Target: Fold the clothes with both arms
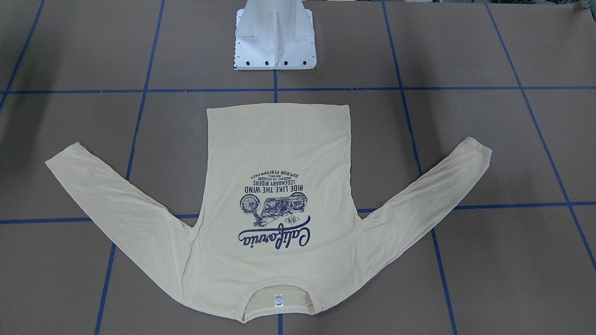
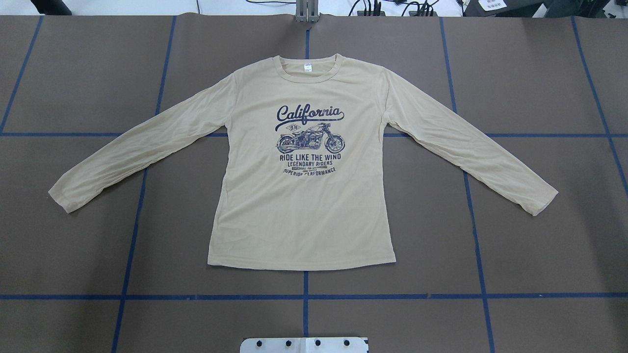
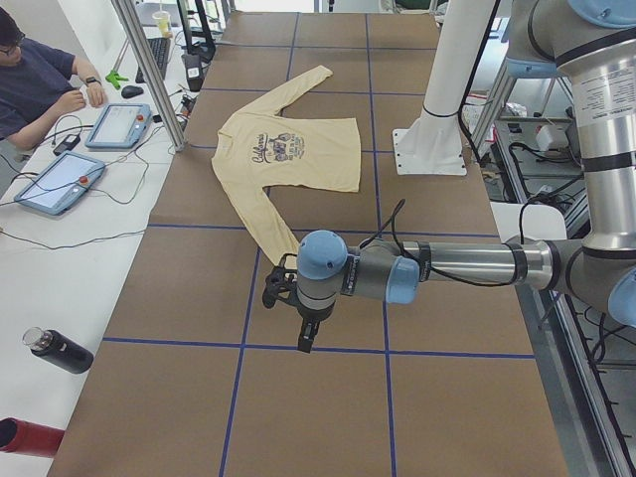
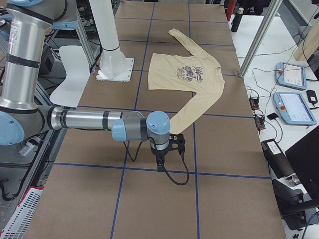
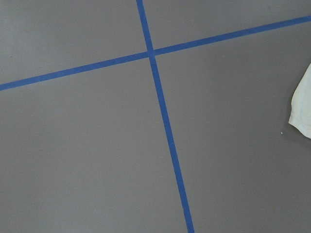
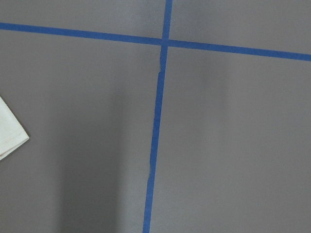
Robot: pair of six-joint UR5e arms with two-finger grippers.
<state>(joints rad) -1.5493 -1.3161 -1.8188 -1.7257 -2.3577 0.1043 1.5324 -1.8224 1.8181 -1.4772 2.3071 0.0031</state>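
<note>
In the front-facing view, the pale cream-yellow long-sleeved T-shirt of thin fabric (image 1: 279, 149) is lying flat on the brown paper-covered table with its blue tape grid (image 1: 70, 46). Its hem is pointing toward the white pedestal base (image 1: 274, 42), its collar toward the operators' side, and both sleeves are spreading outward; no gripper is showing here. The overhead view is giving the same spread, with the navy "California" motorcycle print (image 2: 309, 142) facing up, and again no arm is entering. I am judging the cloth to be light, limp and apt to wrinkle or slide on the paper. It is therefore asking for pinches at its edges (a cuff, a shoulder seam or a hem corner), with both arms lifting together to keep a fold straight. In the left-side view, the near silver-grey tubular left arm (image 3: 457, 263) is reaching across the table, and its black two-fingered left gripper (image 3: 305, 338) is pointing down over bare table near the closer sleeve's end, apart from the cloth. Whether its jaws are apart or together I cannot tell. In the right-side view, the black two-fingered right gripper (image 4: 160, 167) is hanging likewise near the other sleeve's end, and its jaws are equally unreadable. The left wrist camera is catching only the left-side cuff (image 5: 302, 107) at its right edge. The right wrist camera is catching the right-side cuff (image 6: 9, 128) at its left edge. No fingers are showing in either, so each cuff is lying off to one side of the jaws, not between them.
</note>
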